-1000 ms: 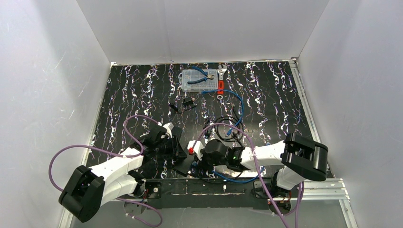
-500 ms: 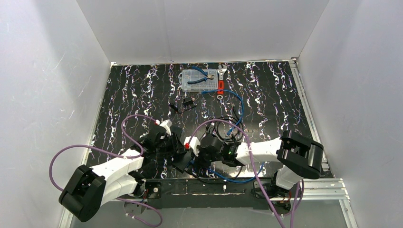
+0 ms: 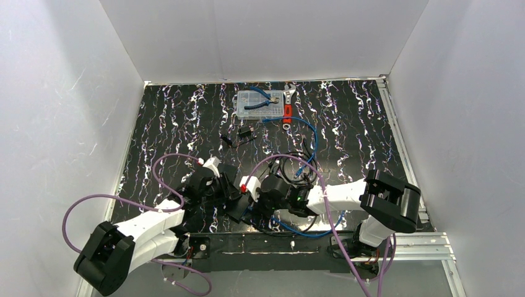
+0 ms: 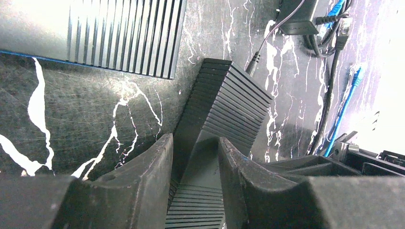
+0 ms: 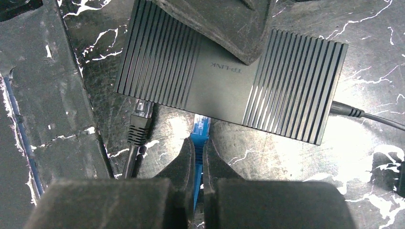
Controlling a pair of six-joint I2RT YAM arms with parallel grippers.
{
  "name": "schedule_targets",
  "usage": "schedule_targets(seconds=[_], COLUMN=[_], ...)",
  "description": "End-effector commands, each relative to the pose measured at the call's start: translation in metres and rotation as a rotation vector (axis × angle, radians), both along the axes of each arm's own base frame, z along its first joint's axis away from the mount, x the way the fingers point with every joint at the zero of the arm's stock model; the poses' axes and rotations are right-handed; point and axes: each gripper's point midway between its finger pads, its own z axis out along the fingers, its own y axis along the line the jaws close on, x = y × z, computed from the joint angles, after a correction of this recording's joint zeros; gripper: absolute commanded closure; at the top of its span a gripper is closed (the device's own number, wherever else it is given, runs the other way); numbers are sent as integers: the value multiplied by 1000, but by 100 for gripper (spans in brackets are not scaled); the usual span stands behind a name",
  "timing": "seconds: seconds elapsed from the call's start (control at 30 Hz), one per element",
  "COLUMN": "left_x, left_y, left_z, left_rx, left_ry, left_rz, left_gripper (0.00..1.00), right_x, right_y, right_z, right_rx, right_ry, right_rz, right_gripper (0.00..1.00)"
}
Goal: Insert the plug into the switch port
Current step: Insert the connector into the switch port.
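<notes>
Right end effector [image 5: 198, 145] pinching plug [image 5: 201, 125] — at switch port [image 5: 203, 114], wrist view only

Two robot arms are in view: one left arm [image 3: 151, 223] and one right arm [image 3: 340, 195]. One black switch box [image 5: 224, 71] has two plugs at its edge: one blue plug [image 5: 200, 126] and one black plug [image 5: 142, 114]. There is one clear parts box [image 3: 260, 105].

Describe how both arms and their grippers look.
The left arm and right arm have white links with chunky black joints. A purple cable loops off each. The right wrist carries a red tab and a green light. The gripper fingers are matte black, wedge-shaped and scuffed.
</notes>
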Motion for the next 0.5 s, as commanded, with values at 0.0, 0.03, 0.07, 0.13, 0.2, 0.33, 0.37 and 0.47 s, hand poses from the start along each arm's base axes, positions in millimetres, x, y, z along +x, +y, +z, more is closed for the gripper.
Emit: schedule_targets(seconds=[0.0,0.03,0.07,0.13,0.2,0.33,0.37,0.47], left_x=[-101,-101,-101,-101,-103,-103,-102,-102], left_y=[-9,-9,-10,-10,-10,-11,-11,-12], left_z=[-20,-19,-18,-17,-17,-14,-14,-13], left_rx=[-69,-73,-77,-84,-89,-98,-100,-100], left_ry=[372,373,372,373,378,373,371,370], left_rz=[-228,-227,-226,-224,-221,-218,-217,-217], left_gripper=[78,78,78,78,79,79,79,80], right_x=[80,80,81,82,83,83,83,82], right_y=[63,63,62,63,64,69,70,72], right_z=[183,184,184,187,190,197,198,199], right_rx=[606,609,612,622,634,651,653,653], right_ry=[-338,-340,-342,-345,-348,-351,-351,-349], right_rz=[-187,-186,-186,-185,-185,-166,-161,-150], right_gripper=[99,99,99,99,99,99,99,99])
